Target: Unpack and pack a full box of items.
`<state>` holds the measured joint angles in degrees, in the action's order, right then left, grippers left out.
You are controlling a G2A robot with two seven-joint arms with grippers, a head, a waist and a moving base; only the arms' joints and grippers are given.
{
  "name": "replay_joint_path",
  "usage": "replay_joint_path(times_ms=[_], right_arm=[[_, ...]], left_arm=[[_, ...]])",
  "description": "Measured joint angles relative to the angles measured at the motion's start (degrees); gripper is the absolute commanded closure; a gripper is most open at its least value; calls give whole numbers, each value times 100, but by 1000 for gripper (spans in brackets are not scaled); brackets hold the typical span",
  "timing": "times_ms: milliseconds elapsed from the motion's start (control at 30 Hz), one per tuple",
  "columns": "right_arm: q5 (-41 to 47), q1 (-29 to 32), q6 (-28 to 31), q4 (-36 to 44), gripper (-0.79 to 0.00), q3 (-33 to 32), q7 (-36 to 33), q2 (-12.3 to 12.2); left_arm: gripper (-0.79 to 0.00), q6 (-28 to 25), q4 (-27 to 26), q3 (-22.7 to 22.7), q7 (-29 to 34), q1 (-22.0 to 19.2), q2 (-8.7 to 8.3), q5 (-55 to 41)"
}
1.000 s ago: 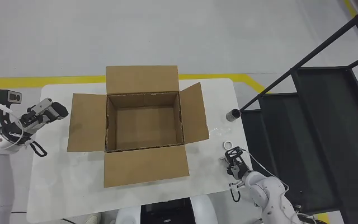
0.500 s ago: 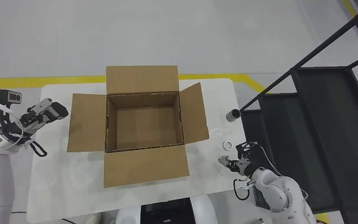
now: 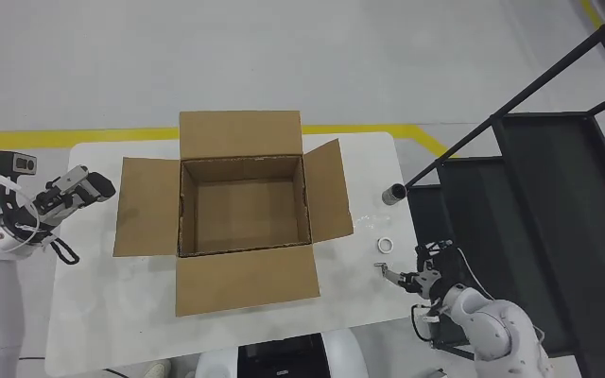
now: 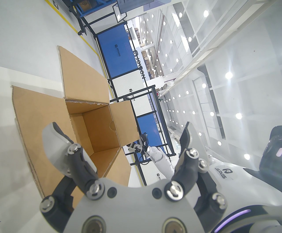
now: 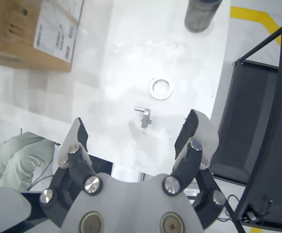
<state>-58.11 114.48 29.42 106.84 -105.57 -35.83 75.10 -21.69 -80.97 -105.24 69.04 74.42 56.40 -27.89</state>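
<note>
An open cardboard box stands in the middle of the white table, flaps spread, with nothing inside. My left gripper hangs open beside the box's left flap; the left wrist view looks across its open fingers into the box. My right gripper is open above the table's near right edge. Just beyond its fingertips a small metal bracket lies loose on the table, with a white ring past it. Both also show in the top view, bracket and ring.
A dark cylinder stands upright near the table's right edge, and appears in the right wrist view. A labelled box flap lies off to the side. Black metal stairs rise close along the table's right.
My right gripper has drawn back toward the table's right near edge, leaving the small metal bracket lying on the table. The left arm and the box have not moved.
</note>
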Motion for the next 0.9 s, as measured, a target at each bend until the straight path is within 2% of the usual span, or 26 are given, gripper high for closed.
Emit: replay_joint_path(times_ms=[233, 333, 433, 633, 667, 700, 900], right_arm=[[-1060, -346, -203, -555, -782, 731, 182, -16], [-1215, -485, -348, -797, -723, 873, 287, -21], [-1256, -587, -494, -948, -566, 959, 338, -26], [-1299, -720, -787, -1080, -314, 1078, 324, -38], [-1320, -732, -827, -1093, -212, 1090, 321, -41], [-1336, -741, -866, -1102, 0, 1101, 322, -43], [-1515, -741, -1048, -1071, 0, 1139, 296, -71]], left_arm=[[-785, 0, 0, 0, 0, 0, 0, 0], [-785, 0, 0, 0, 0, 0, 0, 0], [-785, 0, 0, 0, 0, 0, 0, 0], [-785, 0, 0, 0, 0, 0, 0, 0], [-785, 0, 0, 0, 0, 0, 0, 0], [-785, 0, 0, 0, 0, 0, 0, 0], [-785, 0, 0, 0, 0, 0, 0, 0]])
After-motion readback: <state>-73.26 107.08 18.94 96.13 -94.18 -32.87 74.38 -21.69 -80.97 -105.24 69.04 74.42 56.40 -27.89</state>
